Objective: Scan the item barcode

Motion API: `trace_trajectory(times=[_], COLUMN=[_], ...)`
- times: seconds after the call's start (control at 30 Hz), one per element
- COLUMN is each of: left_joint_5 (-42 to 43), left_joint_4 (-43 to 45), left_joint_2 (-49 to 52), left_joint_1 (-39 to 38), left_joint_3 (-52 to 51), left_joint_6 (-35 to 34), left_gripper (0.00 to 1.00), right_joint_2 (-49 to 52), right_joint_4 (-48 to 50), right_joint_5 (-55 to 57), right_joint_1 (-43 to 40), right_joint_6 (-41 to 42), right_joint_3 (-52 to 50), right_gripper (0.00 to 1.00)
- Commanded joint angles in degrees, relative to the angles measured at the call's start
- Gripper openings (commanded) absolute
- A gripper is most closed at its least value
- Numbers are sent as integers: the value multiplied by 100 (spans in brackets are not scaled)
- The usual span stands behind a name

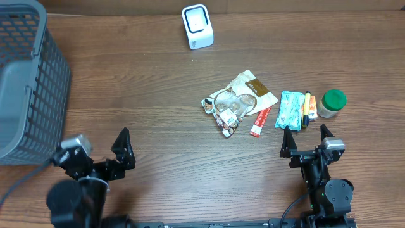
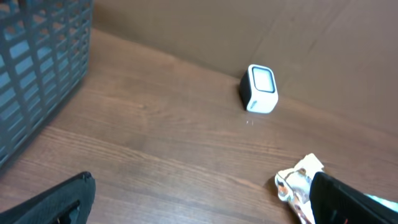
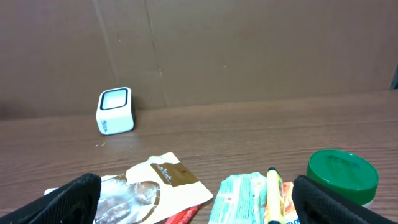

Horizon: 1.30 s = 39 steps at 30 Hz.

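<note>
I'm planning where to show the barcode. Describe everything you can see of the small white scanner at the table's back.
The scanner is a small, rounded, plastic-looking white box with a pale window on its upturned face and a dark side. It sits alone on the wooden table near the back edge, touching nothing else.

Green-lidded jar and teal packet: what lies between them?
A yellow pen lies between the green-lidded jar and the teal packet, clearest in the overhead view.

One scanner (image 1: 197, 26), one basket (image 1: 25, 88), one jar (image 1: 331, 103), three packets (image 1: 237, 101) (image 1: 259, 121) (image 1: 290, 109).
</note>
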Motion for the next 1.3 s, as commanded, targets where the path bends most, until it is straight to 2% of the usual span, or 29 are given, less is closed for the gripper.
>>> trace_trajectory(times=[0.0, 0.13, 0.27, 0.37, 0.43, 0.7, 0.97, 1.03, 1.27], left_joint_5=[-326, -505, -503, -507, -595, -846, -1176, -1185, -1003], left_joint_4=[883, 2736, 4704, 5608, 5805, 5521, 3497, 3126, 3126], left_joint_2=[-881, -1534, -1554, -1558, -1558, -1561, -1561, -1561, -1561], left_joint_1=[-181, -387, -431, -420, -413, -413, -413, -413, -415], left_joint_3=[-599, -1316, -1976, -2487, -2765, -3521, -3565, -3565, -3565], left_joint_6=[-24, -4, 13, 13, 13, 7, 66, 214, 1178], left_gripper=[100, 100, 100, 100, 100, 100, 100, 100, 100], right_joint_2=[-57, -57, -57, -57, -57, -57, -57, -57, -57], right_joint_4=[11, 11, 11, 11, 11, 11, 11, 11, 11], right_joint_5=[0, 0, 0, 0, 0, 0, 0, 0, 0], right_joint_1=[-22, -22, -22, -22, -22, -22, -22, -22, -22], right_joint_6=[-24, -24, -24, -24, -24, -24, -24, -24, -24], right_joint_3=[-61, -61, -61, -61, -61, -61, -61, -61, -61], right_gripper=[100, 100, 100, 100, 100, 100, 100, 100, 100])
